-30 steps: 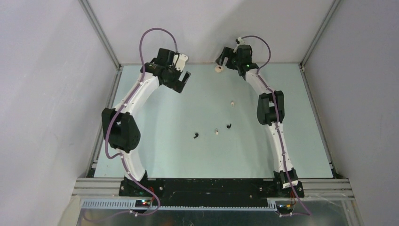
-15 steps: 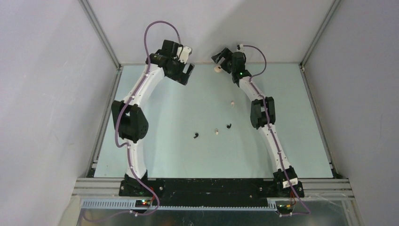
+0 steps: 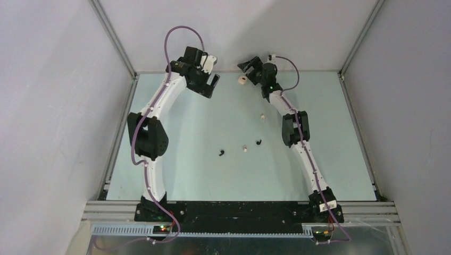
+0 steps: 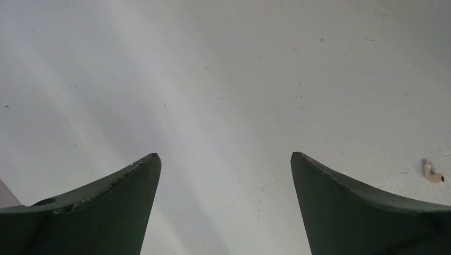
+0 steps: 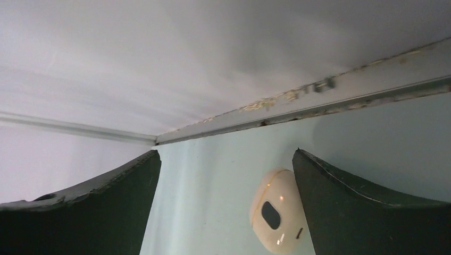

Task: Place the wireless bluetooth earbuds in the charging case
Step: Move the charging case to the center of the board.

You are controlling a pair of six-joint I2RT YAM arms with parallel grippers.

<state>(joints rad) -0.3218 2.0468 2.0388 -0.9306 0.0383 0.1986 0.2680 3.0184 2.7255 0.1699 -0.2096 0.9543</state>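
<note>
**Top external view**
- Charging case: a small, rounded, cream-white shell. It lies on the pale green table close to the back wall.
- Wireless bluetooth earbuds: four tiny pieces, all loose on the table and none in the charging case.
  - First cream earbud: the nearest to the case, set toward the arm bases from it.
  - Second cream earbud: well apart from the case, further toward the bases.
  - First black earbud: just beside the second cream one.
  - Second black earbud: the farthest from the case.
- Right gripper: poised just beside the case on its wall side, with nothing in hold.
- Left gripper: near the case on the left arm's side, raised, with nothing in hold.

**Left wrist view**
- Left gripper: the two dark fingers are spread as wide as they go, with bare table between them.
- Cream earbud: a short stem with a bent, rounded head. It lies flat outside the fingers at the picture's right edge. Which of the two cream ones it is cannot be told, and the case is out of this view.

**Right wrist view**
- Right gripper: the fingers are spread fully and grip nothing.
- Charging case: a glossy cream oval with a thin seam line and a dark oval mark on its face. The lid looks closed. It lies between the fingers, close against the one on the picture's right, and contact cannot be told.
- Metal rail: runs along the wall foot beyond the case.
</note>
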